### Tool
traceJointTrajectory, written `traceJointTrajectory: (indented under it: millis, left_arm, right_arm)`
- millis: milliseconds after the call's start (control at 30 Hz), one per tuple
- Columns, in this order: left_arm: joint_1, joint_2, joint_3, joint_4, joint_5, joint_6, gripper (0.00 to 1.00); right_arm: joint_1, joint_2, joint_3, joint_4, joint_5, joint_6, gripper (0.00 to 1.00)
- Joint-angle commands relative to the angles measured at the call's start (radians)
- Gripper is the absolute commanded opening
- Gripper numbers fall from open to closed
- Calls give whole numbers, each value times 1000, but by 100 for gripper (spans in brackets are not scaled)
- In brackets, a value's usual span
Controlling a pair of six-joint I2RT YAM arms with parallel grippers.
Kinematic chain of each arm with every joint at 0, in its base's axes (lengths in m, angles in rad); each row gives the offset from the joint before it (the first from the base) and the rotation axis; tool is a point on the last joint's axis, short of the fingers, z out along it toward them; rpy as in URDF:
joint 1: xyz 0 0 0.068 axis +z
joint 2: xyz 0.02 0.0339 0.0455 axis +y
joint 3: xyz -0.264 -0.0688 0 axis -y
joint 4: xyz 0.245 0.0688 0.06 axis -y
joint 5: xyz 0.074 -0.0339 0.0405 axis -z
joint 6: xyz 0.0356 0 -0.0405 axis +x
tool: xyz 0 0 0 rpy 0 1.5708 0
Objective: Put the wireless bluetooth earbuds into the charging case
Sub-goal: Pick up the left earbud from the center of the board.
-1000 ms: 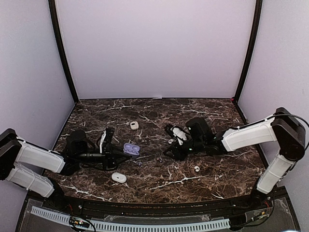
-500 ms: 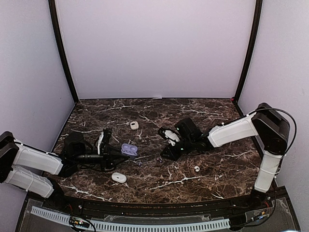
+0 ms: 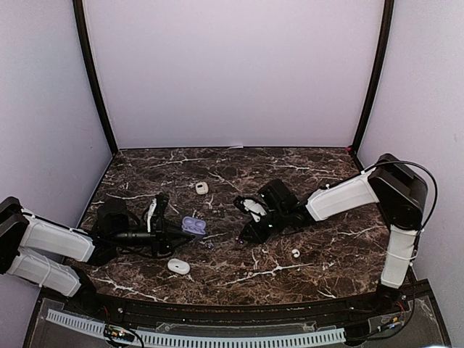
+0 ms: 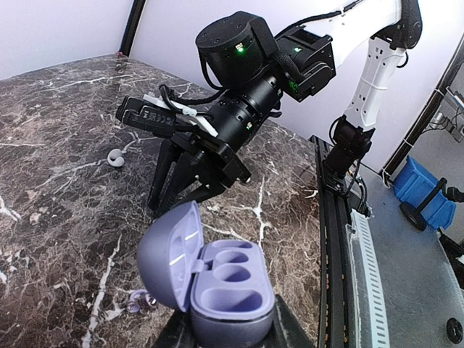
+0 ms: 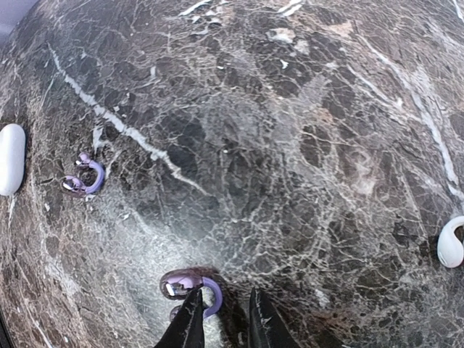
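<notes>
My left pincer grips the open lilac pebble-shaped plastic charging case. My right pincer, fingers slightly parted, points down at the dark veined marble table, a lilac hooked plastic earbud at its nine-o'clock fingertip; a second lilac earbud lies toward ten o'clock.

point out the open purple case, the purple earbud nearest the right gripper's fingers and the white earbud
open purple case [image 4: 230, 290]: left wrist view, base beside the wells
purple earbud [image 5: 174, 284]: right wrist view, its rounded body
white earbud [image 5: 449, 245]: right wrist view, its rounded body
</notes>
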Motion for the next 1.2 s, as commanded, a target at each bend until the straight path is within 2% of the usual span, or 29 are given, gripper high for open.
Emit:
traceJointTrajectory:
  millis: [0,433,667,833,1067,1167]
  left_arm:
    - [7,-6,9,1,16,12,21]
    - [7,1,14,3,30,7,21]
    - [7,11,21,1,43,5,21]
    - [7,13,21,2,50,2,21]
    - [7,15,26,-2,58,4,21]
    - [7,16,27,-7,62,9,21]
  right_arm:
    - [13,2,2,5,-38,-20,22]
    - [25,12,-8,31,-120,-33,20]
    - [27,11,-5,34,-150,-38,12]
    - [27,4,-6,41,-185,-37,11]
    - [27,-3,-8,43,-198,-39,0]
    - [28,-11,-11,44,-200,-40,0]
